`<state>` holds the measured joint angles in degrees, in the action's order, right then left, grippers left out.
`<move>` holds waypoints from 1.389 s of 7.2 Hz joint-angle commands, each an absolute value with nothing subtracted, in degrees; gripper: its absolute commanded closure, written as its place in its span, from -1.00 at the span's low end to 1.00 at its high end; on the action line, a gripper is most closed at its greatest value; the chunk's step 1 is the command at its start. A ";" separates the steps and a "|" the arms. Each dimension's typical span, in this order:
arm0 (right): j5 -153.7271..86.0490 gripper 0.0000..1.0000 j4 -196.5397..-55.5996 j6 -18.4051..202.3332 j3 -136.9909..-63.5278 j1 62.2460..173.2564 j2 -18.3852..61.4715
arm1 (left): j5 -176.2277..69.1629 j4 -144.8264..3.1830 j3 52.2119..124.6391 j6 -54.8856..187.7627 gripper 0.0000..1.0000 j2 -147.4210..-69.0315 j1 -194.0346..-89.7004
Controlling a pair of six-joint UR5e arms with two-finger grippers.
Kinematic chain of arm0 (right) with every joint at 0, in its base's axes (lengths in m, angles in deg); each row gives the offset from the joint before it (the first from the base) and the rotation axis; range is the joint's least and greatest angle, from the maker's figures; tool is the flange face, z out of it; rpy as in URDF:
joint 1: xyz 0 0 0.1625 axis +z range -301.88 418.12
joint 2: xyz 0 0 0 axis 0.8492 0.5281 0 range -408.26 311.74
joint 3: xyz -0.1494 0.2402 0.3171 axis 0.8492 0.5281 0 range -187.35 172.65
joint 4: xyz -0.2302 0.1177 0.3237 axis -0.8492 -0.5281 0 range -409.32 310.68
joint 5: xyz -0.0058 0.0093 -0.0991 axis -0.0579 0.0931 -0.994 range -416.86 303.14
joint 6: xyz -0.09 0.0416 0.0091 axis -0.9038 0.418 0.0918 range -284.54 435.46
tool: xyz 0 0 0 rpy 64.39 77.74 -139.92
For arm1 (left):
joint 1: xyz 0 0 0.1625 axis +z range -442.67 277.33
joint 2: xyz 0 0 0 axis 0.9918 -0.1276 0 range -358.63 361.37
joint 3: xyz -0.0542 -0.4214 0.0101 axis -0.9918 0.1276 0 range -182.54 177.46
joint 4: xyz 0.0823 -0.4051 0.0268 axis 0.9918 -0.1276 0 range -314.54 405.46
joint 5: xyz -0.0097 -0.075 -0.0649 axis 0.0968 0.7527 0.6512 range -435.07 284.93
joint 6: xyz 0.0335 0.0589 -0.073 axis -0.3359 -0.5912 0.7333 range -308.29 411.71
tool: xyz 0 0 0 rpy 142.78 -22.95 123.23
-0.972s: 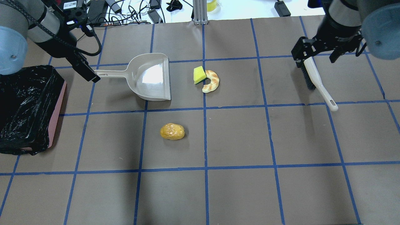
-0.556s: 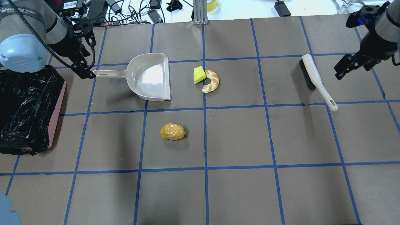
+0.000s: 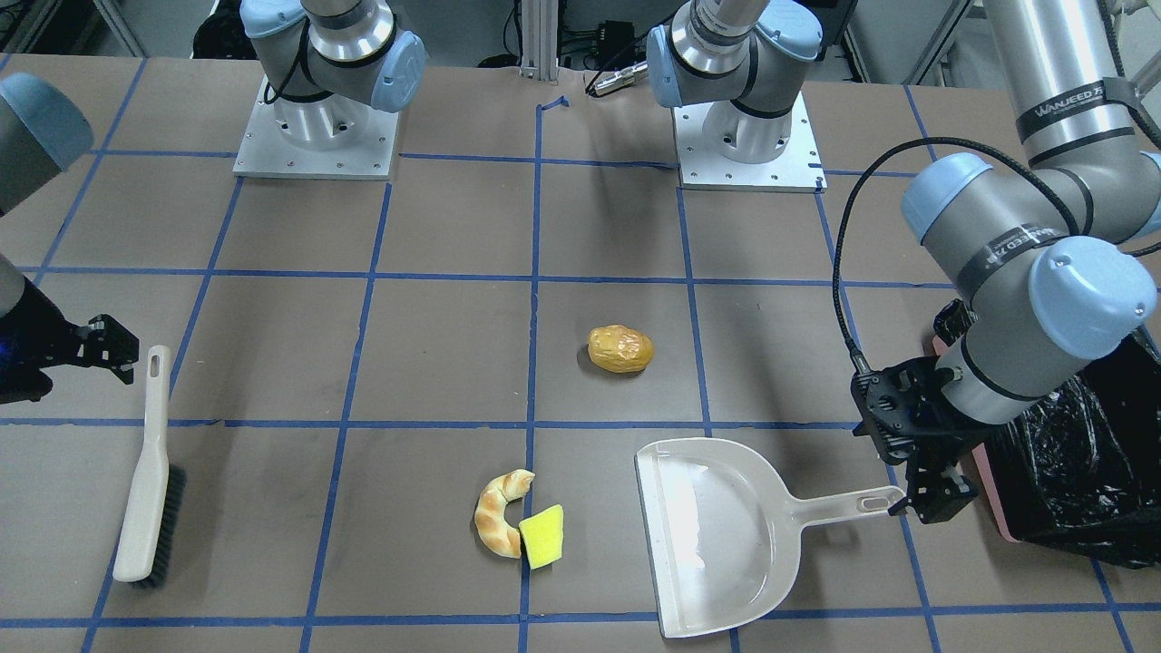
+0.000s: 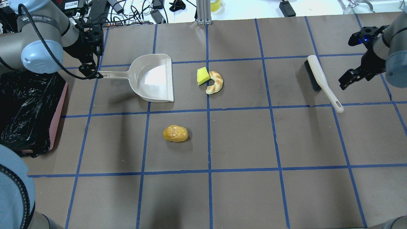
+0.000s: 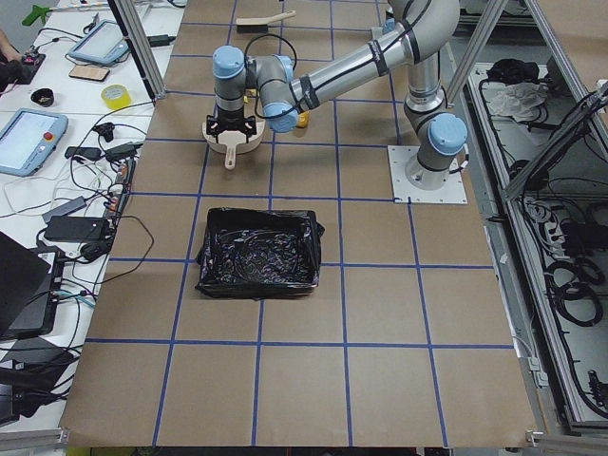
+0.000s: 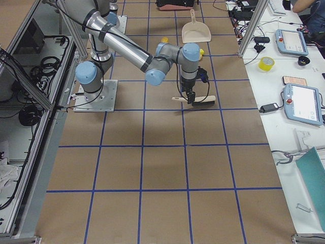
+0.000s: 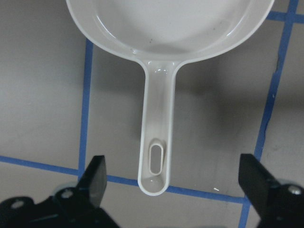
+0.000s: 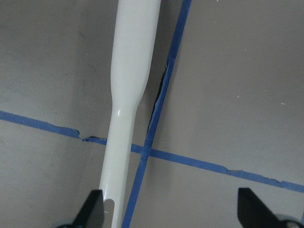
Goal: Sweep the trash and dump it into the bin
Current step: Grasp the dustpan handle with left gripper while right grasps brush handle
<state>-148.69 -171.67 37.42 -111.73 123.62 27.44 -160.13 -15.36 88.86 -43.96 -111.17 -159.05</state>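
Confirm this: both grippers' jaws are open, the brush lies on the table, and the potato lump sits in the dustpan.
Wrong on one point: the overhead view shows the potato lump on the table, apart from the empty dustpan. The rest stands: left gripper and right gripper have open jaws, and the brush lies on the table.

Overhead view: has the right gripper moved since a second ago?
Yes. It was over the brush's bristle end; now the right gripper sits off to the view's right of the brush, apart from it, fingers open.
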 commanded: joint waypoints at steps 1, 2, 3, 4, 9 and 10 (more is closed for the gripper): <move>-148.01 -1.00 -171.58 43.73 -111.85 124.30 25.31 | -159.88 -15.89 88.26 -43.92 -1.00 -114.10 -159.05; -148.00 -1.00 -171.58 46.52 -111.85 126.04 24.86 | -159.53 -15.98 86.68 -42.70 -0.98 -115.43 -159.05; -148.00 -1.00 -171.58 46.55 -112.03 126.93 24.08 | -157.44 -15.89 85.80 -42.43 -0.98 -116.22 -158.96; -148.79 -0.94 -171.58 45.85 -112.03 126.94 21.89 | -157.25 -15.89 84.83 -42.07 -0.98 -116.93 -158.96; -148.88 -0.33 -171.14 46.90 -112.64 126.94 21.35 | -156.01 -16.33 87.72 -39.87 -0.99 -116.94 -156.86; -148.97 -0.27 -171.05 46.99 -112.91 126.94 21.43 | -156.01 -16.16 87.11 -39.96 -0.99 -117.54 -156.68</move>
<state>-148.90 -171.22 46.91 -112.50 126.94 21.40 -156.01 -16.24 87.26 -39.80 -117.20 -157.04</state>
